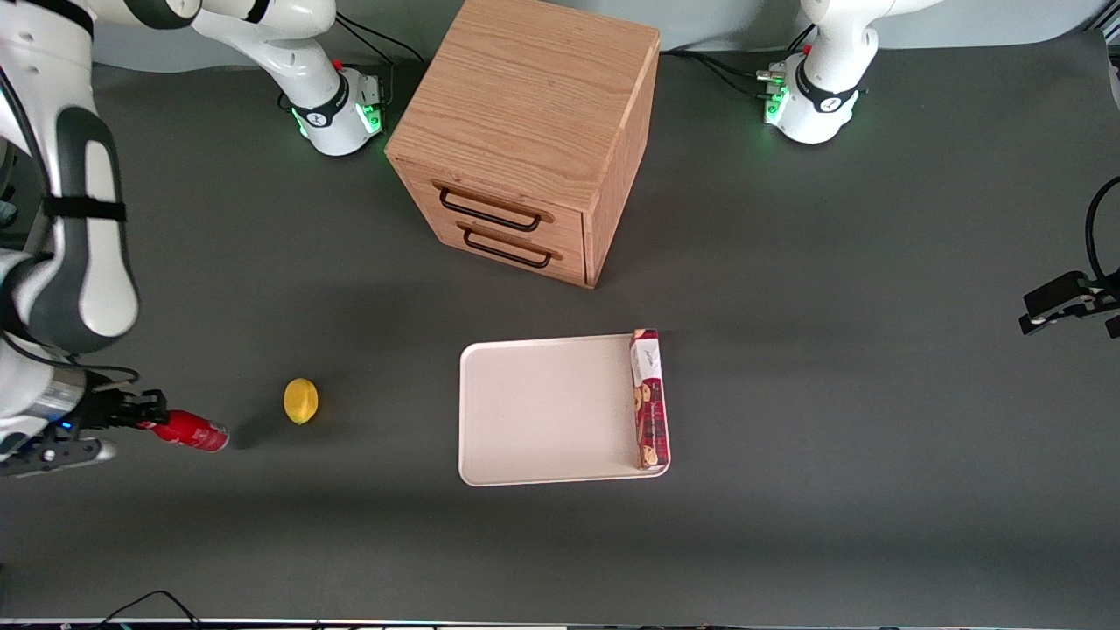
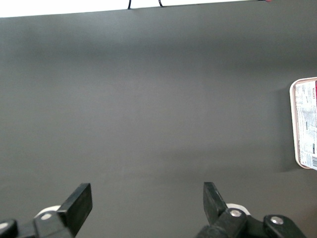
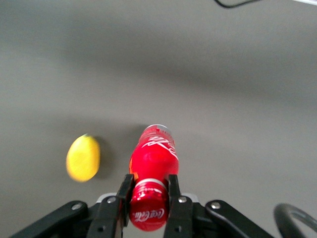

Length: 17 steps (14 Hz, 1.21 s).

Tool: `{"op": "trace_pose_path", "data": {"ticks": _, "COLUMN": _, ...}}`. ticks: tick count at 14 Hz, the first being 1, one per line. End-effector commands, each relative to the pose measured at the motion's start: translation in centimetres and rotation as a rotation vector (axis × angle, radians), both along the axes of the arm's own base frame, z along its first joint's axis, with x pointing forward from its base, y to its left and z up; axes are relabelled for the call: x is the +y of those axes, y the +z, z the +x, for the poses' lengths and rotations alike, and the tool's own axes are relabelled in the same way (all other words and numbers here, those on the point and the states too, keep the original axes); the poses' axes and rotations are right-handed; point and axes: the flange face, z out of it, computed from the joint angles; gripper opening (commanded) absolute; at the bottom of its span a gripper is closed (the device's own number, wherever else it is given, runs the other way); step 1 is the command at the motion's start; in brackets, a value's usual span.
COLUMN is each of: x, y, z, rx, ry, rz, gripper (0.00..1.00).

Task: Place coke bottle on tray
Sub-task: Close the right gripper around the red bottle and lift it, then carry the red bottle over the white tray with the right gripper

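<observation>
front view: the tray (image 1: 542, 411) holds only a cookie box (image 1: 648, 399) along one rim. toward the working arm's end, the gripper (image 1: 150, 420) holds the coke bottle (image 1: 192, 432) near a lemon (image 1: 300, 401).
right wrist view: the fingers (image 3: 173, 196) pinch the coke bottle's (image 3: 152, 168) neck.

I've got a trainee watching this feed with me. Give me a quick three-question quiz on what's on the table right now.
1. True or false: the gripper is shut on the coke bottle at its capped neck.
2. What already lies on the tray? A) lemon B) cookie box C) nothing
3. Fill in: the yellow fruit beside the bottle is a ____.

Key
1. True; the fingers clamp the cap end.
2. B; the cookie box lies along the rim toward the parked arm's end.
3. Lemon, between bottle and tray.
</observation>
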Motion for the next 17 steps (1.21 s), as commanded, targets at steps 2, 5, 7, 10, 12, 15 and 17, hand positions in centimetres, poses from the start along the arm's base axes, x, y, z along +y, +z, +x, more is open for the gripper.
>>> {"op": "trace_pose_path", "data": {"ticks": 2, "x": 4.4, "y": 14.2, "z": -2.4, "rx": 0.008, "ry": 0.009, "rz": 0.042, "gripper": 0.00}}
{"op": "trace_pose_path", "data": {"ticks": 5, "x": 14.0, "y": 18.0, "z": -2.8, "rx": 0.028, "ry": -0.071, "rz": 0.061, "gripper": 0.00}}
{"op": "trace_pose_path", "data": {"ticks": 7, "x": 22.6, "y": 17.3, "z": -3.2, "rx": 0.031, "ry": -0.172, "rz": 0.035, "gripper": 0.00}}
{"op": "trace_pose_path", "data": {"ticks": 10, "x": 32.6, "y": 12.9, "z": -3.4, "rx": 0.072, "ry": -0.357, "rz": 0.040, "gripper": 0.00}}
{"op": "trace_pose_path", "data": {"ticks": 12, "x": 37.6, "y": 9.4, "z": -3.6, "rx": 0.069, "ry": -0.449, "rz": 0.016, "gripper": 0.00}}
{"op": "trace_pose_path", "data": {"ticks": 15, "x": 42.0, "y": 3.1, "z": -3.0, "rx": 0.096, "ry": -0.572, "rz": 0.043, "gripper": 0.00}}
{"op": "trace_pose_path", "data": {"ticks": 17, "x": 44.4, "y": -0.8, "z": -3.5, "rx": 0.055, "ry": -0.597, "rz": 0.015, "gripper": 0.00}}
